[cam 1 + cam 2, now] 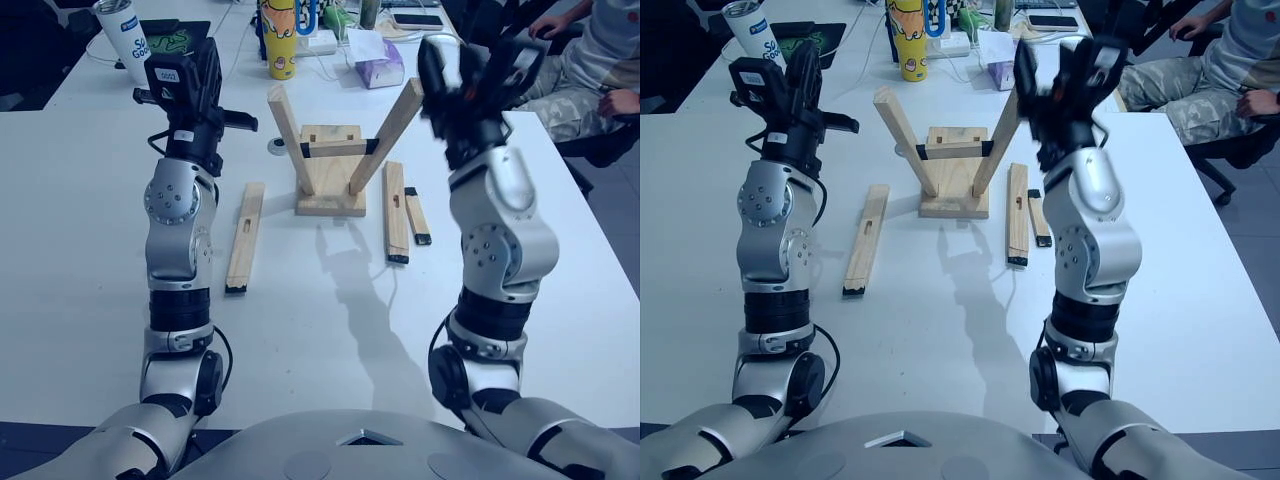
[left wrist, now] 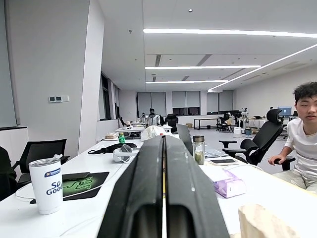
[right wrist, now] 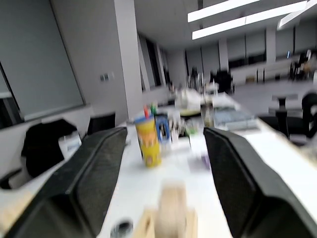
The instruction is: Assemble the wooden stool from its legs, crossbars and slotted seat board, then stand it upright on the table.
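Note:
The part-built stool lies with its seat board [image 1: 330, 198] flat on the white table [image 1: 90, 270]. Two legs rise from it, splayed apart: left leg [image 1: 289, 125], right leg [image 1: 387, 135], with a black-ended crossbar [image 1: 337, 149] between them. A loose leg [image 1: 245, 236] lies to the left; another loose leg [image 1: 396, 211] and a short crossbar [image 1: 417, 217] lie to the right. My left gripper [image 2: 163, 144] is shut on nothing, held high left of the stool [image 1: 190, 70]. My right gripper [image 3: 165, 133] is open, just beside the right leg's top end [image 3: 171, 208], not gripping it.
Along the table's far edge stand a white tumbler [image 1: 122, 35], a black mat [image 1: 180, 38], a yellow cup [image 1: 279, 38] and a tissue pack [image 1: 380, 70]. A person sits at the far right [image 1: 600, 55]. The near half of the table is bare.

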### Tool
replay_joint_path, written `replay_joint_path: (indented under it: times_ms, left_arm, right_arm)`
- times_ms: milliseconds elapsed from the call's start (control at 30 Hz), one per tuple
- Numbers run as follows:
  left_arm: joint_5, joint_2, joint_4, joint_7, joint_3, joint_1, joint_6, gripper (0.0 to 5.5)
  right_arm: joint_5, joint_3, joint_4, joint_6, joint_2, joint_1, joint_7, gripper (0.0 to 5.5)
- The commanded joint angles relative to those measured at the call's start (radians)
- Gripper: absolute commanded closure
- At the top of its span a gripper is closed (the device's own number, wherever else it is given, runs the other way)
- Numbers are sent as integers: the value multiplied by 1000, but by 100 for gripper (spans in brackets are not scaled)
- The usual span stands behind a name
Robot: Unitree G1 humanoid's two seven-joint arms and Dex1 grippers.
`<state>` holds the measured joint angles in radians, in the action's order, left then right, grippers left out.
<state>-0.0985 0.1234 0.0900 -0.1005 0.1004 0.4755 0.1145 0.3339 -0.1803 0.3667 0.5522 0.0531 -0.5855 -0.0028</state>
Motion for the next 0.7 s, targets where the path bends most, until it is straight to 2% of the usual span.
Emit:
replay_joint_path:
  times_ms: [33, 200, 267, 400, 500, 600, 700]
  left_arm:
    - [11, 0, -16, 7, -8, -1, -10, 550]
    - [14, -4, -34, 14, -11, 6, -25, 550]
    - [17, -8, -42, 16, -20, 10, -32, 550]
    - [16, -15, -50, 21, -27, 13, -44, 550]
    - [16, -16, -59, 24, -30, 13, -52, 550]
    - [13, -16, -63, 28, -25, 10, -58, 550]
    - [13, -16, -78, 29, -25, 16, -67, 550]
  right_arm:
    - [13, -33, -113, -63, 39, -192, 16, 327]
    - [23, -66, -437, -173, 95, -487, 79, 409]
    - [21, -79, -537, -213, 114, -548, 99, 435]
    - [3, -42, -648, -152, 110, -437, 124, 505]
    - [21, 17, -575, 16, 78, -271, 121, 548]
    - [5, 85, -499, 104, 81, -189, 142, 548]
    - [-6, 83, -493, 115, 87, -195, 134, 548]
